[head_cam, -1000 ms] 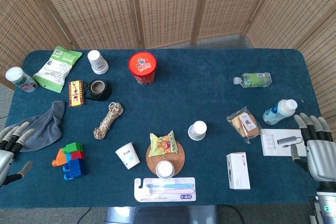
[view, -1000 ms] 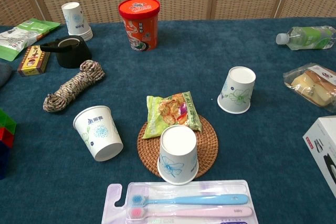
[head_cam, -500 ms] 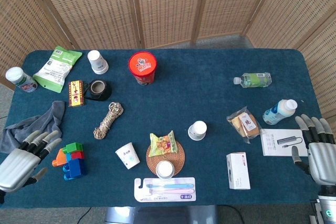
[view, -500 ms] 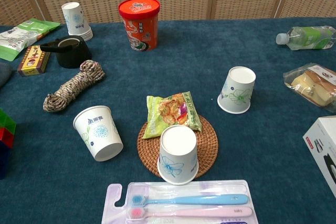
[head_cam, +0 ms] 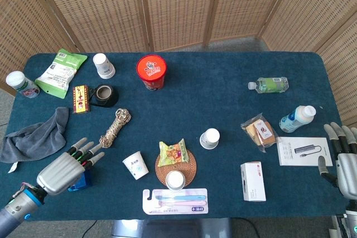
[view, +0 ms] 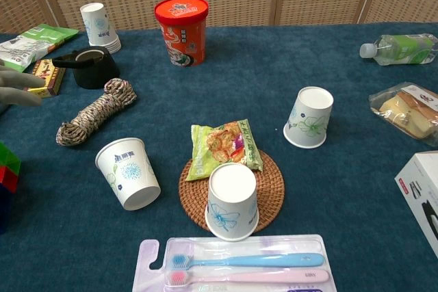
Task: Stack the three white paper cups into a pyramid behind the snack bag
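Blue tabletop (head_cam: 223, 76). Left hand (head_cam: 61, 168) hovers released, fingers spread, near the front-left edge; right hand (head_cam: 345, 160) released at the right edge. Crinkled snack bag (view: 223, 146) and three white floral paper cups (view: 233, 200) (view: 127, 172) (view: 309, 117) sit front-centre, unstacked.

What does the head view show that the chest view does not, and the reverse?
Only the head view shows the right robot hand, the grey cloth and the white milk bottle. Only the chest view shows the flower prints on the side of the white paper cup on the woven mat. Both share the left robot hand, the red instant-noodle tub and the green snack bag.
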### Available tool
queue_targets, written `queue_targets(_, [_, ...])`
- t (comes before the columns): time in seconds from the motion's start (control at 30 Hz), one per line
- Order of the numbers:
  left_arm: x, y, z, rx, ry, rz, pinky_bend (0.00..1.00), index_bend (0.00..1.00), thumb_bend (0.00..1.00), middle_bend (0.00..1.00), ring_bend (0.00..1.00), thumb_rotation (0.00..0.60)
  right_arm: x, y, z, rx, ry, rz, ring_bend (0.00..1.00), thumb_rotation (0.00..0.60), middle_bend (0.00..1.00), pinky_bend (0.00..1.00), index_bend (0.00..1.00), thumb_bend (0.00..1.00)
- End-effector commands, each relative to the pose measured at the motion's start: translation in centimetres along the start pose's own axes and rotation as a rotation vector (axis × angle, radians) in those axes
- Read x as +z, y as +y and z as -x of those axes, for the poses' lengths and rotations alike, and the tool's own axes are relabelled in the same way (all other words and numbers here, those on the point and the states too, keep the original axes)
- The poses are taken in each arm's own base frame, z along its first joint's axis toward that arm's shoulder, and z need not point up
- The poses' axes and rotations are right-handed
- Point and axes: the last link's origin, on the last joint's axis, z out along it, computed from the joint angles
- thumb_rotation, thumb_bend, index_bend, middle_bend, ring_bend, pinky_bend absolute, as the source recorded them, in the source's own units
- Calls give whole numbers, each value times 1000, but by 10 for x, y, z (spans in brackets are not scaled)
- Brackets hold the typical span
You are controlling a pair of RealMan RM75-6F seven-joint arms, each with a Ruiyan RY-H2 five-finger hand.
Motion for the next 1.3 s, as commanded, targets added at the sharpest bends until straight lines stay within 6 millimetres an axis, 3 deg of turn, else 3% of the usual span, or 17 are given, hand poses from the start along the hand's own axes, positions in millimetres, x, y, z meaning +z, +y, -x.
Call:
queue_targets(0.03, [19, 10, -4, 43, 17, 43, 0, 0, 418, 0, 0, 600, 0, 1, -1, 0, 1, 1, 0, 600, 0, 0, 0, 532])
queue_targets(0.3, [47, 30, -2, 82, 15, 123, 0, 0, 419, 0, 0, 600, 1, 5, -2, 0, 5, 13, 0, 599, 0, 0, 0, 530])
queue_targets(1.3, [97, 79, 12, 101, 28, 226, 0, 0, 418, 0, 0, 600, -7, 17, -6, 2, 14, 50, 0, 600, 0, 0, 0, 531])
